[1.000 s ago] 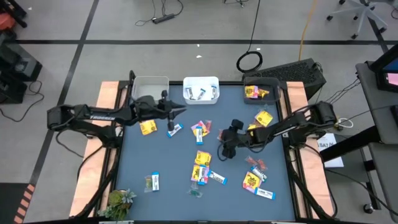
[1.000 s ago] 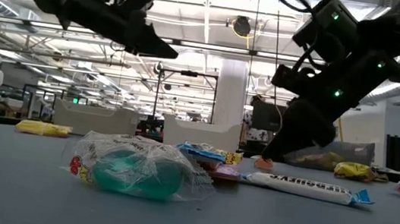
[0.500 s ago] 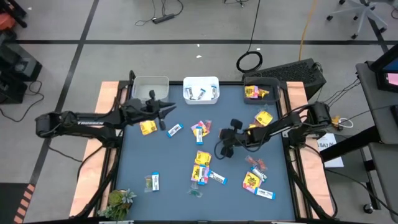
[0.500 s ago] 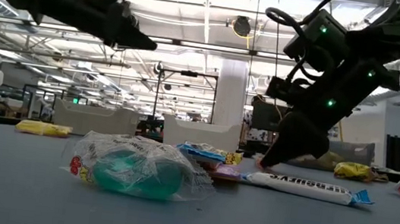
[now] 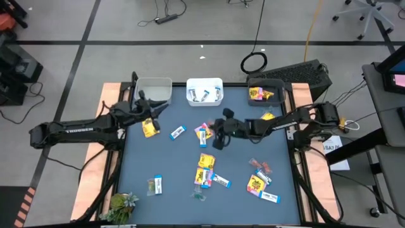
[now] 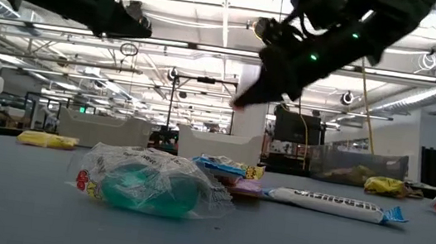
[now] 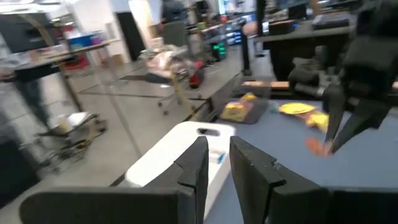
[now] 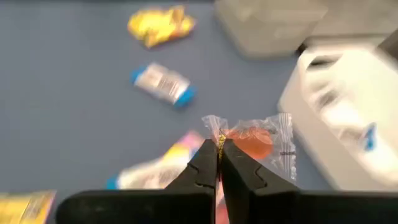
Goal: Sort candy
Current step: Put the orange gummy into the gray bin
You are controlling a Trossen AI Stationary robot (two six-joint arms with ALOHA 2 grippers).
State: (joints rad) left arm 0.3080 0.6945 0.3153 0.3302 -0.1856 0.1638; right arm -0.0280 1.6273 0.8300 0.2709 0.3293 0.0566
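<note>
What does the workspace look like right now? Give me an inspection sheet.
Surface: blue table top, wooden side rails.
Job's things: candy scattered mid-table; yellow packets, blue-and-white bars; white bin holds bars, dark bin holds yellow packets, clear bin contents unclear.
Clutter: green leafy thing at the near-left corner.
Grippers: right gripper raised mid-table, jaws shut on a red wrapped candy; left gripper raised near the clear bin, holding nothing visible.
Cables: on the floor beyond the table.
Surroundings: open workshop, office chair.
</note>
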